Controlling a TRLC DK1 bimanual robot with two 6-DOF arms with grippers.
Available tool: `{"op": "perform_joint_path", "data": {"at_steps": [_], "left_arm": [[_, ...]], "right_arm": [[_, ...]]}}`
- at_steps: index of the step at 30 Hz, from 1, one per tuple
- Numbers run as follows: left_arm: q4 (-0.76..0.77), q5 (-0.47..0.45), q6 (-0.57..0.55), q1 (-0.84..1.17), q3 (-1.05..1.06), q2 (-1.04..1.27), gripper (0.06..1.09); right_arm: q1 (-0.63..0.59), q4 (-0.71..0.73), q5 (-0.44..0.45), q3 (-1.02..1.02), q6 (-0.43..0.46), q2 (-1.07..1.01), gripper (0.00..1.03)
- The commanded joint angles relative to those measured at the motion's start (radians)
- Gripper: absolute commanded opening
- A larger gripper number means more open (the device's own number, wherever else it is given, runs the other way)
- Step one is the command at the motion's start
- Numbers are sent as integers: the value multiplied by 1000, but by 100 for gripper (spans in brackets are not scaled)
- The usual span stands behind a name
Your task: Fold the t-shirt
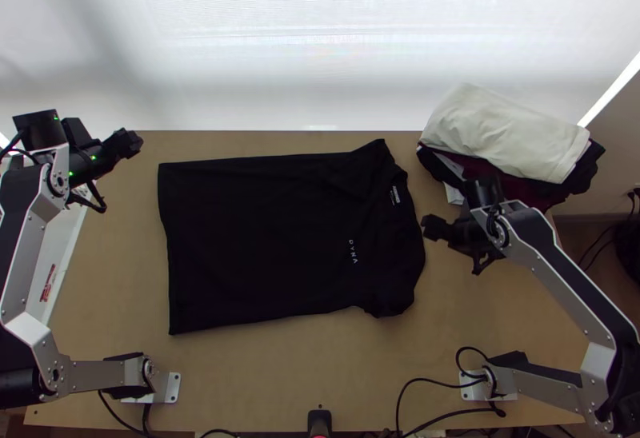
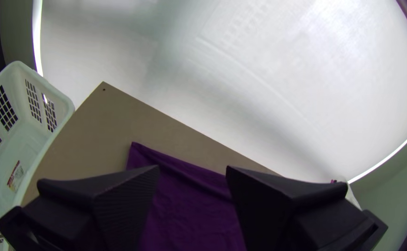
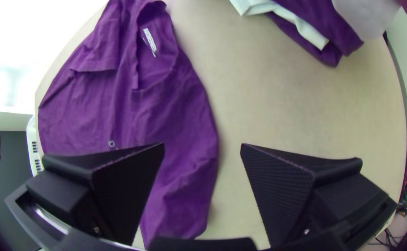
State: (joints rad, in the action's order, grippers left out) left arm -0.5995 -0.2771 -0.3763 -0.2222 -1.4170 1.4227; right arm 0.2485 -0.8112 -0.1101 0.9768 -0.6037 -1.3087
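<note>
Bearing white lettering (image 1: 353,251), the t-shirt (image 1: 256,238) lies spread, left end effector (image 1: 132,144) and right end effector (image 1: 430,228) wide.

We find the basket (image 2: 19,144) cut off by the left wrist view's edge, and the label (image 3: 150,41) in the shirt (image 3: 87,111) too small to read.

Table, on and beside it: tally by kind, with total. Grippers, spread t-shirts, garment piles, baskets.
Grippers (left gripper, right gripper): 2
Spread t-shirt: 1
Garment pile: 1
Basket: 1
Total: 5
</note>
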Motion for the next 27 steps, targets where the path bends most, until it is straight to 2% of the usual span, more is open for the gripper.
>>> {"op": "perform_joint_path", "data": {"at_steps": [1, 5, 6, 9, 10, 22, 25, 27], "left_arm": [[-69, -10, 13, 27, -30, -44, 78], [-192, -4, 73, 67, -54, -61, 77], [-212, 1, 82, 76, -54, -67, 77], [-223, 10, 83, 81, -42, -90, 77], [-229, 12, 83, 81, -42, -94, 77], [-293, 42, 96, 84, -62, -151, 77], [-302, 47, 96, 89, -63, -162, 77], [-307, 53, 94, 92, -63, -168, 77]], "right_arm": [[12, -8, -33, -79, -34, 23, 64], [40, 6, -46, -139, -34, 23, 63], [43, 24, -49, -155, -34, 25, 60], [46, 119, -51, -204, -31, 25, 39], [46, 159, -51, -219, -33, 22, 39], [48, 265, -54, -254, -10, -55, 39], [54, 274, -54, -250, -8, -66, 46], [55, 284, -54, -250, -5, -72, 46]]}}
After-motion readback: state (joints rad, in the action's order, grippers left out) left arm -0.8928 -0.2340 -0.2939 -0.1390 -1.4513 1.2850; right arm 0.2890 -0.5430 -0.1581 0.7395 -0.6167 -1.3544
